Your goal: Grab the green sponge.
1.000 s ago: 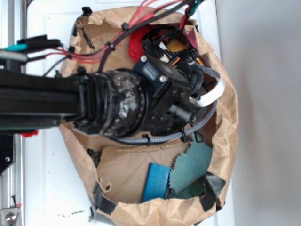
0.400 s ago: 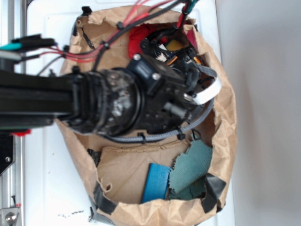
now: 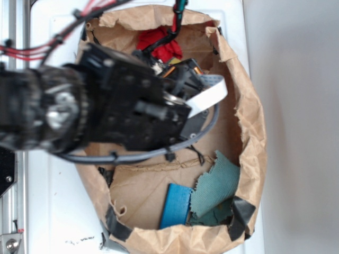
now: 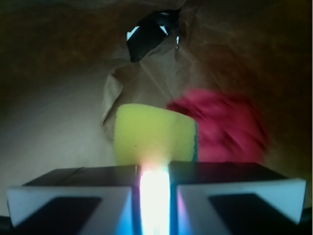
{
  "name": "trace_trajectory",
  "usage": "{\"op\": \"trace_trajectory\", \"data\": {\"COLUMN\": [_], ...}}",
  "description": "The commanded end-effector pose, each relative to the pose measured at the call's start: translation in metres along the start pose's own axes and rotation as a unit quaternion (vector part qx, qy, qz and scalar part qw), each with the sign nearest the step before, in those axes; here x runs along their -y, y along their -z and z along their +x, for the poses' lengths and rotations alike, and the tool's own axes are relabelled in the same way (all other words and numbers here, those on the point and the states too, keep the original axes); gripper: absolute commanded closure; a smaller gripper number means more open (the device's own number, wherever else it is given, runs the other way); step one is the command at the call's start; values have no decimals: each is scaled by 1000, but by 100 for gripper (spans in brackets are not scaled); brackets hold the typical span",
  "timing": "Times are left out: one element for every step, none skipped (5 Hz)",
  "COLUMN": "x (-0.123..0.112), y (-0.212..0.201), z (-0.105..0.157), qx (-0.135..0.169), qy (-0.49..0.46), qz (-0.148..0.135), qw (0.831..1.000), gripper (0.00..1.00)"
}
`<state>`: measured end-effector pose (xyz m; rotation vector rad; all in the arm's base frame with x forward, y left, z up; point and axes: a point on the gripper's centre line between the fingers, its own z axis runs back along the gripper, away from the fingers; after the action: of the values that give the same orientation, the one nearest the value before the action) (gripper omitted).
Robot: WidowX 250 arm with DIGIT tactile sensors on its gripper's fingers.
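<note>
In the wrist view the green sponge (image 4: 151, 137) is a yellow foam block with a thin dark green layer along its right edge. It stands sharp just past my gripper (image 4: 154, 169), whose jaws are drawn close with only a narrow bright slit between them, pinching the sponge's near side. The background behind it is smeared. In the exterior view the black arm (image 3: 116, 111) covers the gripper and the sponge inside the brown paper bag (image 3: 254, 121).
A red cloth lump (image 4: 225, 127) lies right of the sponge, also showing at the bag's far end (image 3: 159, 45). A teal-green cloth piece (image 3: 217, 182) and a blue piece (image 3: 175, 203) lie at the bag's near end. Black tape (image 4: 151, 34) patches the bag wall ahead.
The arm has shifted left and looms larger in the exterior view, risen toward the camera. More of the bag's right half and the red cloth is uncovered.
</note>
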<state>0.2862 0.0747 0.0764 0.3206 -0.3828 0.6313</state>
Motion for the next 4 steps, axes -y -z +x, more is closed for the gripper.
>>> {"op": "trace_trajectory", "data": {"x": [-10,-13,-14,-14], "y": [-19,-27,-45,-65], "z": [17,17,14,13], "qx": [22,13,-14,-39], "qy": [-11,1,28,44], "qz": [-15,-17,-28,-38], "qw": [1000,1000,999,998], "gripper": [100,100,100,100]}}
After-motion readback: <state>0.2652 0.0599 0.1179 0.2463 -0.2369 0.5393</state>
